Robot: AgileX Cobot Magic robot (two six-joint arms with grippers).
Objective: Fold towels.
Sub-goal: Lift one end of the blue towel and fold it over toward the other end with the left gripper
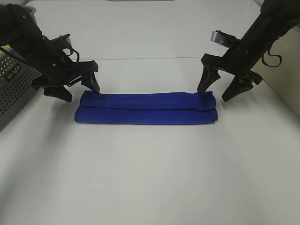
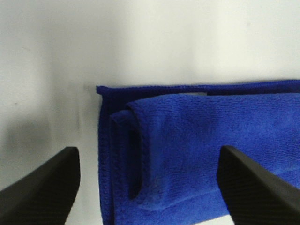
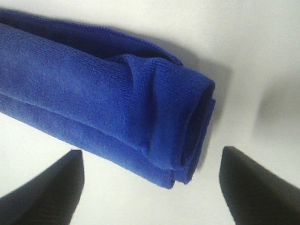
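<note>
1. The blue towel (image 1: pixel 146 108) lies at the middle of the white counter (image 1: pixel 150 183), folded into a long narrow band that runs from 9 o'clock to 3 o'clock in the high view.
2. A crease runs along its length and splits it into a far strip and a near strip lying side by side.
3. The left hand (image 1: pixel 78 90) hangs over the towel's 9 o'clock end with its fingers spread wide and nothing between them. One finger is near the towel's far corner and the other is over bare counter further toward 9 o'clock.
4. The right hand (image 1: pixel 214 93) hangs over the 3 o'clock end, also spread wide and empty. Its inner finger comes down at the towel's far corner, but I cannot tell whether it touches.
5. In the right wrist view, the towel's end shows soft looped layers stacked on each other.
6. A grey perforated box (image 1: pixel 14 89) sits at the counter's 9 o'clock edge, apart from the towel.
</note>
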